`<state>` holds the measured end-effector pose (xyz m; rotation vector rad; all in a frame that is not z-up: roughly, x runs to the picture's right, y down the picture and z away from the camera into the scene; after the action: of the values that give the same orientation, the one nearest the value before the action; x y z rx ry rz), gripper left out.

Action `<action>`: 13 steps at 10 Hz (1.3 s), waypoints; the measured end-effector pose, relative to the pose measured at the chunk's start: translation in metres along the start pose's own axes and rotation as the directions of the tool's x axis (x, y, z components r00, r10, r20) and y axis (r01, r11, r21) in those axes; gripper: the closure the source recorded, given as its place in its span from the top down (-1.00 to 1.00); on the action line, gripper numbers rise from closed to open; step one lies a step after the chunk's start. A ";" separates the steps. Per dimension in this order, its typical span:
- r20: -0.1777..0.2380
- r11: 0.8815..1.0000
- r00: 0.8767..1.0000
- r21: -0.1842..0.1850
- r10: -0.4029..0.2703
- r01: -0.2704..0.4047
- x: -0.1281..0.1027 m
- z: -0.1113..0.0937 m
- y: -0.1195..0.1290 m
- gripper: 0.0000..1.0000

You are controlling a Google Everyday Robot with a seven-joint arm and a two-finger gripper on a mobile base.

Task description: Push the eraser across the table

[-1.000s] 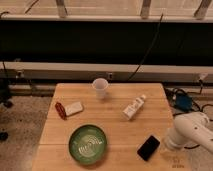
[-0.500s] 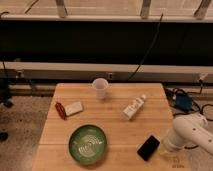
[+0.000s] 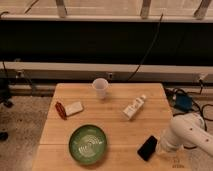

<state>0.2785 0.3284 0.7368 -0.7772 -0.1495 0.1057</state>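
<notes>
Low over the near right corner of the worktop [image 3: 116, 129], the claw [image 3: 163, 148] sits at the end of the bulky white arm [image 3: 187, 134], just to the right of the eraser [image 3: 147, 148]. From where I stand I cannot tell whether the claw is open or closed, nor whether it is already touching the eraser. It does not look to be holding anything.

The eraser lies flat near the front edge, angled a little, with the green bowl [image 3: 88, 144] off to its left.

The risk, as I see it, is in the direction of the shove. A push straight left would run the eraser into the bowl and drag that along too. A push toward the far edge has the white bottle [image 3: 134, 108] lying on its side in the way, and a knock could set it rolling. Contact off the eraser's middle would likely spin it instead of sliding it, and it is close enough to the front edge that a spin could tip it off. The paper cup [image 3: 100, 88] near the far edge and the white block [image 3: 74, 108] by the left edge look safely clear.
</notes>
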 end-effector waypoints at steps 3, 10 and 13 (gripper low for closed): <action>0.001 1.000 1.000 -0.004 -0.018 0.018 -0.006 0.001 0.000 -0.96; 0.009 0.997 0.997 -0.011 -0.071 0.071 -0.021 0.006 0.001 -0.96; 0.013 0.996 0.996 -0.015 -0.092 0.092 -0.027 0.008 0.001 -0.96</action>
<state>0.2500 0.3310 0.7391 -0.7839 -0.1974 0.0220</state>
